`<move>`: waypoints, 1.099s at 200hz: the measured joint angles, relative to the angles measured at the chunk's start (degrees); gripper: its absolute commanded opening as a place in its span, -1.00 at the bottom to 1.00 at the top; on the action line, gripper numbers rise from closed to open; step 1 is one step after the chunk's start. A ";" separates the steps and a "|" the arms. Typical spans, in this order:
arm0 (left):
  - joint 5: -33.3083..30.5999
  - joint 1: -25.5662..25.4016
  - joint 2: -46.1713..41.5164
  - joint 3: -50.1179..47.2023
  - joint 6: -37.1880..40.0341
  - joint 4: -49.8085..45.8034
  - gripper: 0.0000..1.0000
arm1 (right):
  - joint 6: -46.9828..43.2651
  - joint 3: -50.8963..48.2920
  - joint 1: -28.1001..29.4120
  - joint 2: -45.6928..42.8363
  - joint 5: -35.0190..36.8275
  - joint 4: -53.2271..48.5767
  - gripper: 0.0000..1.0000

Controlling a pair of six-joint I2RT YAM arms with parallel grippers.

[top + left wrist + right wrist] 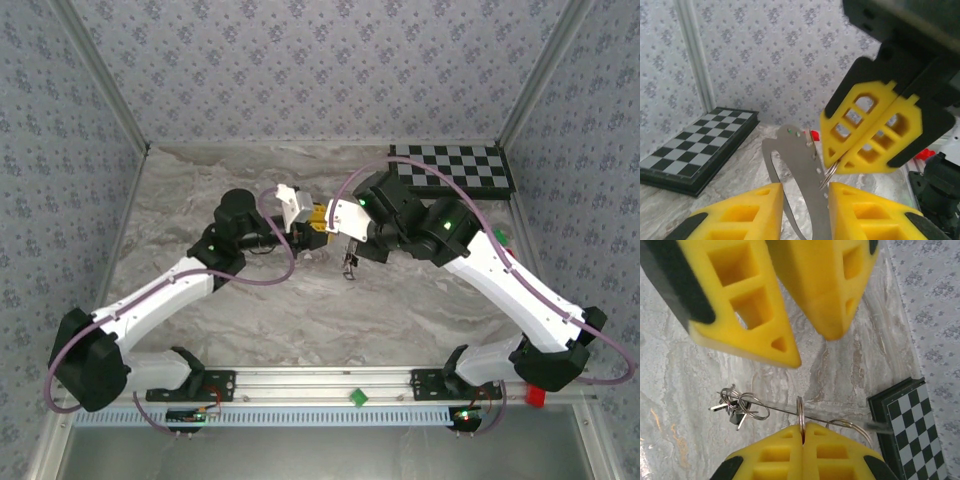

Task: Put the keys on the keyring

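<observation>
The right gripper (803, 428) was clamped on the keyring (800, 412), which stood edge-on from its fingertip seam with the keys (732, 407) bunched nearby, while the left gripper (805, 191) flanked a perforated metal strip (799, 160), its grip unclear.

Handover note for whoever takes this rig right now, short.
Right gripper: shut on the thin dark-grey wire keyring.
Left gripper: fingers apart either side of a flat grey perforated metal strip; grip unclear.
Small dark-headed keys: bunched with wire loops to one side of the held keyring, not on it.
Done: keyring gripped. Left: thread the keys on.
</observation>
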 measured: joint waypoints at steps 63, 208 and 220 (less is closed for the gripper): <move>3.26 -1.22 2.58 2.58 3.76 -5.46 -0.46 | 0.37 0.00 -0.24 0.00 -1.57 -0.74 -1.00; 7.39 -0.92 5.81 5.95 4.55 -7.72 -0.59 | 1.31 0.22 -0.76 -0.13 -2.73 -2.14 -1.00; 7.56 -0.94 5.90 5.95 4.55 -7.67 -0.59 | 1.46 0.22 -0.83 -0.20 -3.02 -2.21 -1.00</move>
